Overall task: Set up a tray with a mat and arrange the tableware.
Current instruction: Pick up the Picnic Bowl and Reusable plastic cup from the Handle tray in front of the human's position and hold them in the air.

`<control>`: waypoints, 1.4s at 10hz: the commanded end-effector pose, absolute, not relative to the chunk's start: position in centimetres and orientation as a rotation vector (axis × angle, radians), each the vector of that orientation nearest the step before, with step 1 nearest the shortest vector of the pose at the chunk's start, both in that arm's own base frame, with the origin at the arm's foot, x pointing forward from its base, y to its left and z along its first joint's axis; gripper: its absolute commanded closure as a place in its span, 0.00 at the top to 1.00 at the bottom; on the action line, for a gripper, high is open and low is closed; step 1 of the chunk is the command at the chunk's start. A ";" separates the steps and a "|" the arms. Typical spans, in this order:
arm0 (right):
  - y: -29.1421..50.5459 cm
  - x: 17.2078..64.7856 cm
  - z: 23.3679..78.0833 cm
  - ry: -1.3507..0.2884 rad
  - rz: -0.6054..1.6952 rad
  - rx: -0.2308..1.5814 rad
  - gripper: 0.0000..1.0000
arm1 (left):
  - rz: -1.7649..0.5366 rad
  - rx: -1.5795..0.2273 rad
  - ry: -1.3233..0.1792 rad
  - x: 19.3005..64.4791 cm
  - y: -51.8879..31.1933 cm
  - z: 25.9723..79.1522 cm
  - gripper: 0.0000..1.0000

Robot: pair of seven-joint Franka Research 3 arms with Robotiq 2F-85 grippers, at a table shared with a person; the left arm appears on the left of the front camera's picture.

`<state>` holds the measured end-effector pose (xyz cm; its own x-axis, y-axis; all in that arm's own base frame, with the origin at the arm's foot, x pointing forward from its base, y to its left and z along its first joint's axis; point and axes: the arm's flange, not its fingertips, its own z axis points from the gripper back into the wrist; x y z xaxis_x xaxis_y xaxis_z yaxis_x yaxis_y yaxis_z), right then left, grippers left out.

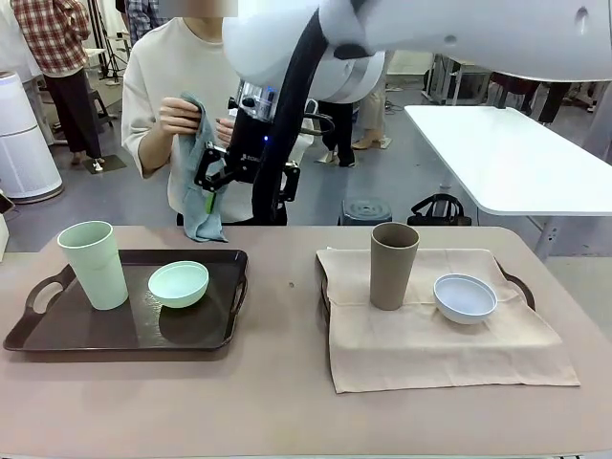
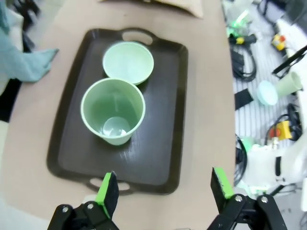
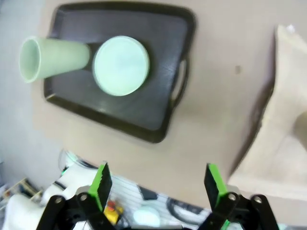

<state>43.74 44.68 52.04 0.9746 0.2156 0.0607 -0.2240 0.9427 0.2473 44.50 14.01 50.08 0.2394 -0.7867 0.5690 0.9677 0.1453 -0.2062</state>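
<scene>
Open table (image 1: 287,421) runs along the near edge. On the dark tray (image 1: 57,335), the empty mint tumbler (image 1: 94,265) stands at 9 o'clock of the empty mint bowl (image 1: 178,283). On the mat (image 1: 430,354), which covers most of a second tray (image 1: 521,285), the pale bowl (image 1: 465,297) sits at 3 o'clock of the tan tumbler (image 1: 393,266), whose inside is unseen. The left gripper (image 2: 164,184) and right gripper (image 3: 156,175) gape wide and hold nothing.
</scene>
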 end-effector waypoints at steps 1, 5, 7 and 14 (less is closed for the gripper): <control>47.9 44.3 50.5 -0.102 0.190 0.111 1.00 | -1.358 -0.663 -0.467 45.1 16.1 48.7 1.00; 51.4 45.7 47.7 -0.082 0.272 0.083 1.00 | -1.397 -0.623 -0.613 46.6 16.3 43.9 1.00; 52.3 46.0 45.5 -0.058 0.293 0.077 1.00 | -1.303 -0.594 -0.701 47.1 15.8 41.0 1.00; 53.8 46.1 41.4 -0.018 0.357 0.091 1.00 | -1.261 -0.630 -0.687 47.8 16.0 39.3 1.00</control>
<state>46.41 53.78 41.35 0.9381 0.3449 0.0318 -0.3464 0.9333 0.0945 47.75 16.02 39.15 0.1640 -0.6308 0.7584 0.9807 0.1873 -0.0563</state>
